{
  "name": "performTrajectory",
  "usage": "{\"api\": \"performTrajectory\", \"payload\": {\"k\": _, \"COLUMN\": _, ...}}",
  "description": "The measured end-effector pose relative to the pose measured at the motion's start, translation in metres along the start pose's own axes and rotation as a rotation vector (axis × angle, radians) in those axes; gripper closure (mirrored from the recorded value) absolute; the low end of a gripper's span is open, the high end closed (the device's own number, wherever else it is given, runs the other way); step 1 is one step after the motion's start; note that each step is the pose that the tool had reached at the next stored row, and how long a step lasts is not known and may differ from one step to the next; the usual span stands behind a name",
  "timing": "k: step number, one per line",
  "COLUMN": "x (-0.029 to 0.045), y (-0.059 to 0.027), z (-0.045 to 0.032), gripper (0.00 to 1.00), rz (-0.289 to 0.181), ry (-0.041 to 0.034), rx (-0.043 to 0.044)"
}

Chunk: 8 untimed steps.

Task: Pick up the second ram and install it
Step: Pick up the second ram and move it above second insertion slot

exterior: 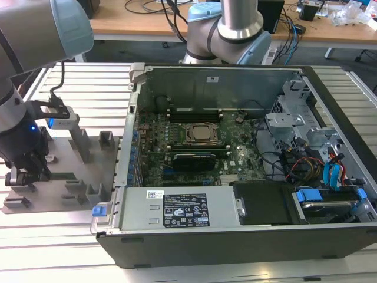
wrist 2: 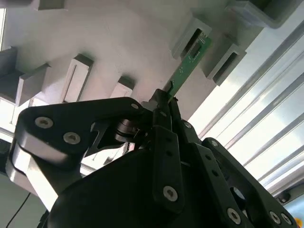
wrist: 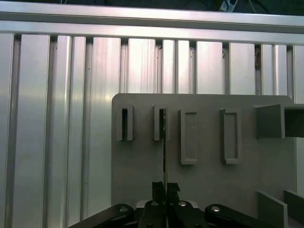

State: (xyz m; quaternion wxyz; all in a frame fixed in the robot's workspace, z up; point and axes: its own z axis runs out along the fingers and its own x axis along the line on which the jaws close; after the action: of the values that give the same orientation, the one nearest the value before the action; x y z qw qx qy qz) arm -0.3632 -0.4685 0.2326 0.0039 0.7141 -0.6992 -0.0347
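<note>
The surface [exterior: 76, 88] was shiny metal with long ribs. A wooden desk [exterior: 135, 20] with wires ran along the top of the exterior view. An open computer box [exterior: 235, 236] sat in the middle. A flat grey plate [exterior: 65, 188] with small blocks lay at the exterior view's left. The arm [exterior: 35, 29] bent down over that plate. Its black tool [wrist 2: 164, 102] was pinched shut on the second ram [wrist 2: 186, 70], a thin green stick. The stick's far end reached into a slotted grey block [wrist 2: 190, 35].
</note>
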Motion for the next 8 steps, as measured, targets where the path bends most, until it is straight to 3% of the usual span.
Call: {"api": "performTrajectory", "payload": {"k": 8, "x": -0.0009, "y": 0.0011, "z": -0.0199, "gripper": 0.86, "rz": 0.0, "ry": 0.0001, "rx": 0.0}}
